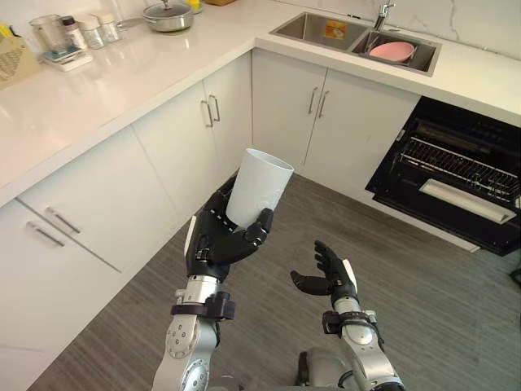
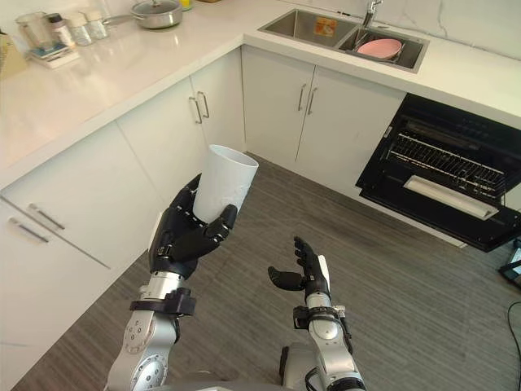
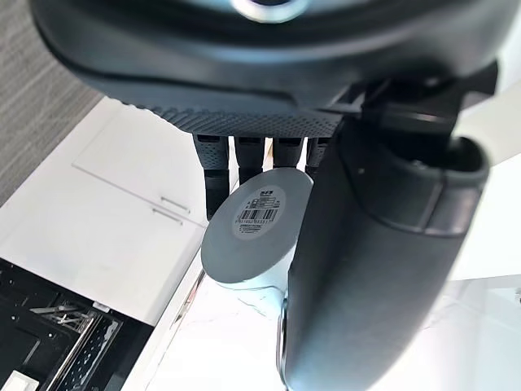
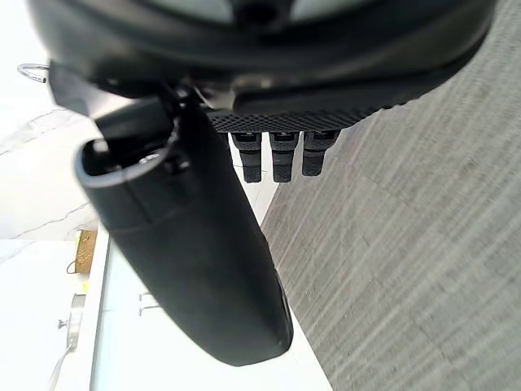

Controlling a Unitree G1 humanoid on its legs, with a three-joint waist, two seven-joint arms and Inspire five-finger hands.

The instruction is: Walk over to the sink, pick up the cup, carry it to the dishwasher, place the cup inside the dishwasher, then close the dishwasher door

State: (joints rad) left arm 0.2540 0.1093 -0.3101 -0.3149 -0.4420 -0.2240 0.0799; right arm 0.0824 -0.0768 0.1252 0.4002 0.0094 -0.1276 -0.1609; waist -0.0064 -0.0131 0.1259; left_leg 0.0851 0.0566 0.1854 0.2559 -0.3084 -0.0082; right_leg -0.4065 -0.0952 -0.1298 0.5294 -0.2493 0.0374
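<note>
White cup point(image 1: 259, 187), mouth up, gripped in the left hand point(image 1: 213, 246); black dishwasher point(image 1: 456, 167) stands open.

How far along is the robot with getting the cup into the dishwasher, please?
Pickup looks done: the left hand has its fingers curled round the white cup, upright. The right hand is open and empty. Left to do: reach the open dishwasher, set the cup inside and close its door.

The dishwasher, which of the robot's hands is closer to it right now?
Right. The right hand hangs open over the floor, on the side toward the open dishwasher. The left hand, curled round the white cup, is farther off, by the cabinets.
</note>
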